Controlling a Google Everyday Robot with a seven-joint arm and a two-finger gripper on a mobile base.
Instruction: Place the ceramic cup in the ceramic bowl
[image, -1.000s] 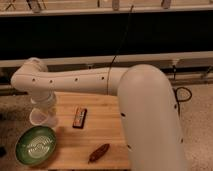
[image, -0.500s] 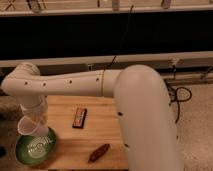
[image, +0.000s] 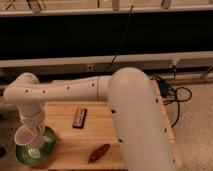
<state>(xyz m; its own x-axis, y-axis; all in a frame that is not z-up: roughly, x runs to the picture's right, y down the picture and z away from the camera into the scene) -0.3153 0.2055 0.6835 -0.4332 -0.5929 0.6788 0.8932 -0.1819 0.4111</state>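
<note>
Hand at the near left is hanging right over the green ceramic bowl on the wooden surface and is letting go of the ceramic cup, tipped with its mouth facing left, so the bowl is lying straight below it.

Lower left of frame: claw w/ ceramic cup, tilted, right over ceramic bowl at worktop left edge. Dark flat packet mid-frame; brown oblong item bottom center. White arm spans frame.
</note>
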